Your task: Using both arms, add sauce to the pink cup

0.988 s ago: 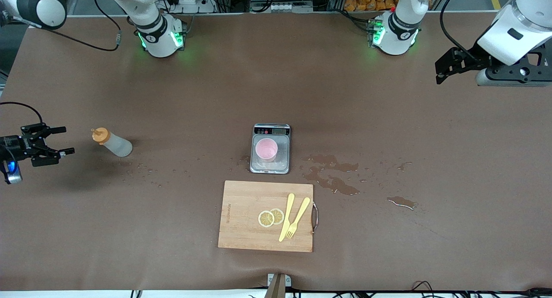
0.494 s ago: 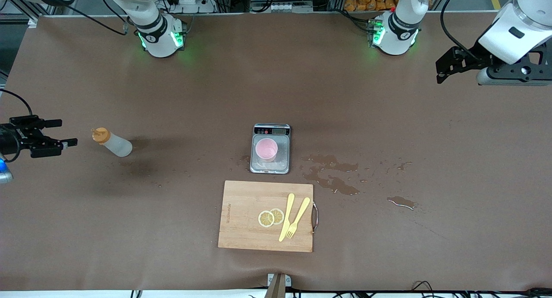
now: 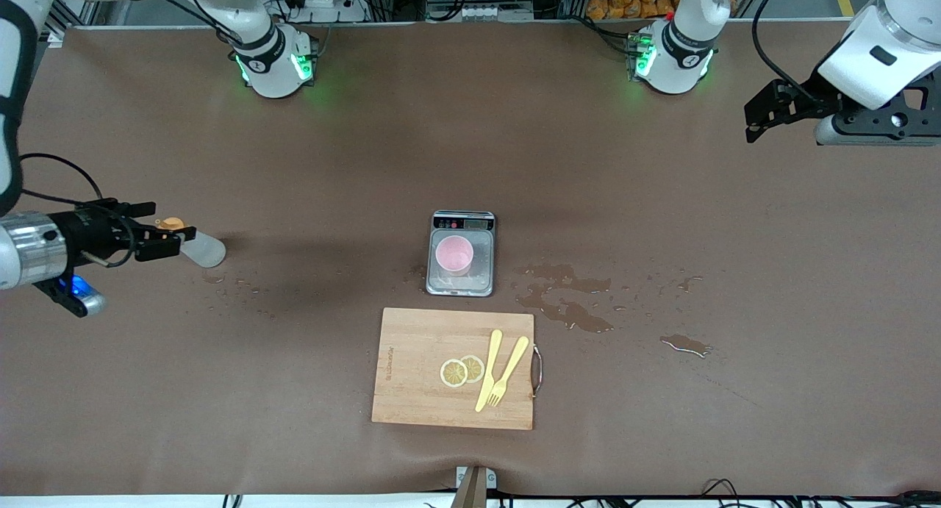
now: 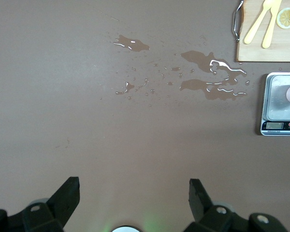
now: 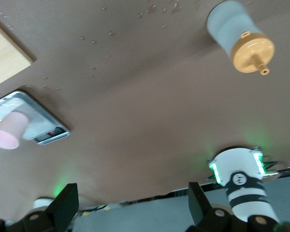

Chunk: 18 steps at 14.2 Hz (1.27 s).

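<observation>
The sauce bottle stands upright toward the right arm's end of the table, and its orange cap shows between my right gripper's fingers in the front view. My right gripper is open and empty, up in the air over the cap. The right wrist view shows the bottle well clear of the open gripper. The pink cup stands on the steel scale at mid table. My left gripper waits open and empty over the left arm's end; it also shows in the left wrist view.
A wooden cutting board with two lemon slices, a yellow fork and a yellow knife lies nearer the camera than the scale. Puddles lie beside the scale toward the left arm's end. Droplets dot the cloth near the bottle.
My right gripper has swung from the table's end toward the bottle and now covers its cap in the front view. The left arm has barely moved.
</observation>
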Tool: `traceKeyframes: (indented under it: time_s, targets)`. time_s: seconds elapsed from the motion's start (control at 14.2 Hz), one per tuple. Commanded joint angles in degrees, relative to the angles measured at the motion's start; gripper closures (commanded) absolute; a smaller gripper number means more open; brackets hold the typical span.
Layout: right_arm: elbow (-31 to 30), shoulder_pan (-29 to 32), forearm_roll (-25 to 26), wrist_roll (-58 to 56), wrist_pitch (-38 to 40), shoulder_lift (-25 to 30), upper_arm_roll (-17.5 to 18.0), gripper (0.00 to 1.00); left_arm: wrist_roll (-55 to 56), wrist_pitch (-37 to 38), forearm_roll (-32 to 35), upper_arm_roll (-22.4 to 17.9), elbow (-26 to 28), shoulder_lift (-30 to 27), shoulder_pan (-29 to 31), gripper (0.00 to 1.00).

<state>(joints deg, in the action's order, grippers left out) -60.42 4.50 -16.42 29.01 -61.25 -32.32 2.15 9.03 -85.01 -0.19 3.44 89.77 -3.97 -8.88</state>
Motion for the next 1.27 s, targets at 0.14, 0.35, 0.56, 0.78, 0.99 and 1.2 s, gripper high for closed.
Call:
traceKeyframes:
  time_s: [0.14, 0.35, 0.56, 0.78, 0.99, 1.2]
  targets:
    - [-5.0, -4.7, 7.0, -0.4, -4.8, 9.6, -0.4, 0.00, 0.8, 0.5, -0.9, 0.0, 0.6, -1.5, 0.4, 0.00]
    - [-13.1, -4.4, 8.1, -4.6, -9.5, 18.1, -0.6, 0.00, 0.8, 0.5, -0.9, 0.0, 0.6, -1.5, 0.4, 0.00]
    - [-24.5, -3.4, 9.6, -12.7, -16.9, 28.2, -0.7, 0.00, 0.8, 0.5, -0.9, 0.0, 0.6, -1.5, 0.4, 0.00]
    - [-33.0, -2.8, 10.1, -15.4, -22.9, 34.7, -0.7, 0.00, 0.8, 0.5, -0.9, 0.0, 0.6, -1.5, 0.4, 0.00]
    - [-36.5, -2.0, 10.1, -17.0, -25.6, 37.1, -0.7, 0.00, 0.8, 0.5, -0.9, -0.1, 0.6, -1.5, 0.4, 0.00]
    - [-32.7, -2.0, 11.5, -16.9, -25.8, 35.3, -0.7, 0.00, 0.8, 0.5, -0.9, -0.1, 0.6, -1.5, 0.4, 0.00]
